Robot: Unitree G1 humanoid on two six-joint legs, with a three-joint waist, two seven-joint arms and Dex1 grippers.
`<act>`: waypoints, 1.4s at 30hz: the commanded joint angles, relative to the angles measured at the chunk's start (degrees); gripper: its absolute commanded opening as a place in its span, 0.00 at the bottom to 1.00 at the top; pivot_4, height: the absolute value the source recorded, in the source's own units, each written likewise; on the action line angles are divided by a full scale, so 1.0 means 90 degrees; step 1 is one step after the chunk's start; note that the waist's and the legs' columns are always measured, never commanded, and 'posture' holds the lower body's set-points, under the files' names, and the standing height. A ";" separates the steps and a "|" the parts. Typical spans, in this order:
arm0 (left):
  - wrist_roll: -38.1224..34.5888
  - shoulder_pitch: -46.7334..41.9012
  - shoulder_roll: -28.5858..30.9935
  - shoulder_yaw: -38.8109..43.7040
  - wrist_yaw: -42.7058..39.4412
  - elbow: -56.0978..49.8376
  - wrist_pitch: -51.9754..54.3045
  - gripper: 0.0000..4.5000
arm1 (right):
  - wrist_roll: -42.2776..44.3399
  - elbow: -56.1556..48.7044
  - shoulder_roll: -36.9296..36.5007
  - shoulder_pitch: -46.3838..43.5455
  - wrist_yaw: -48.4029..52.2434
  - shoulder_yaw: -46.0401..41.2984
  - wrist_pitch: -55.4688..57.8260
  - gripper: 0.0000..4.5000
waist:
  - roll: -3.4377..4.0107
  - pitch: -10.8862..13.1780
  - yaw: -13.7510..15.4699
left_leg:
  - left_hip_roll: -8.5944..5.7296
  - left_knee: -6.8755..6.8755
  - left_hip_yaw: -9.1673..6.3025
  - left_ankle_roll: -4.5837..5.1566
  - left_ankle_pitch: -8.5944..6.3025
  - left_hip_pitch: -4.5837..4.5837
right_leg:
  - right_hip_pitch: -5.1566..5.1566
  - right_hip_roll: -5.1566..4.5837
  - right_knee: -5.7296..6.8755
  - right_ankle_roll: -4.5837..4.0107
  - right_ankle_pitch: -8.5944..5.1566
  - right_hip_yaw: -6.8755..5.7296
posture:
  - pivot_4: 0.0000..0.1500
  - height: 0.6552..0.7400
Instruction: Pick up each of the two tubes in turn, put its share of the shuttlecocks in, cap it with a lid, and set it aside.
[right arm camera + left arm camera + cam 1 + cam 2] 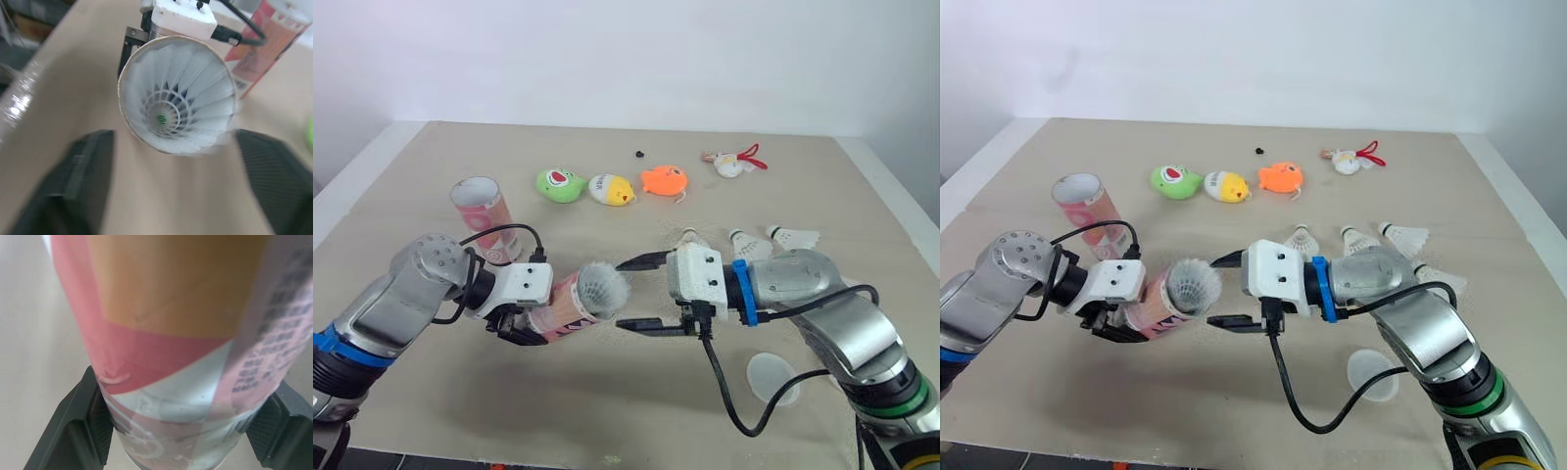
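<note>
Near the middle of the tabletop (411, 176), the left pincer (540, 315) is clenched around a pink tube (570, 304), held at a slant with its open mouth raised and turned right. A shuttlecock (171, 107) sits cork-first inside, its feather skirt at the rim. The right pincer (620, 294) faces that mouth from just beside it, its fingers spread wide and grasping nothing. The second tube (484, 217) stands upright farther back on the left. Loose shuttlecocks (1405, 235) lie on the right beyond the right arm, and a clear lid (1373, 374) lies flat near the right front edge. Small toys, green (559, 184), yellow (612, 190) and orange (663, 180), line the far side.
</note>
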 commanded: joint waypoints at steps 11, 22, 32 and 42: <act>0.0070 0.0488 -0.0089 -0.0243 0.0065 0.0280 -0.0365 0.65 | 0.1332 -0.0349 0.0267 0.2057 -0.2129 -0.2064 0.1389 0.95 | 0.0003 -0.0019 0.0020 | -0.0001 -0.0001 -0.0005 0.0005 -0.0003 0.0016 | 0.0019 0.0007 0.0000 0.0002 -0.0004 -0.0003 | 1.00 1.00; 0.0014 0.0486 -0.0037 -0.0198 0.0069 0.0144 -0.0238 0.65 | -0.0365 0.0408 0.1508 0.1730 -0.4349 -0.1155 0.1793 0.95 | 0.0030 -0.0034 -0.0001 | -0.0003 0.0004 0.0020 0.0003 0.0007 0.0016 | 0.0001 0.0011 0.0000 0.0022 -0.0008 0.0029 | 1.00 1.00; -0.0069 0.0363 -0.0008 -0.0148 0.0031 -0.0006 0.0017 0.65 | -0.1071 0.1339 0.1919 0.1053 -0.4623 -0.0793 0.1649 0.95 | 0.0030 -0.0034 -0.0011 | -0.0003 -0.0006 0.0019 0.0004 0.0005 0.0009 | -0.0009 0.0019 0.0001 0.0015 0.0005 0.0027 | 1.00 1.00; -0.0075 0.0370 0.0036 -0.0144 0.0067 -0.0103 0.0132 0.65 | -0.1718 0.2235 0.2430 0.0469 -0.4921 -0.0694 0.1560 0.95 | 0.0030 -0.0033 -0.0040 | -0.0004 -0.0006 0.0020 0.0004 0.0005 0.0005 | -0.0012 0.0015 0.0000 0.0011 0.0009 0.0028 | 1.00 1.00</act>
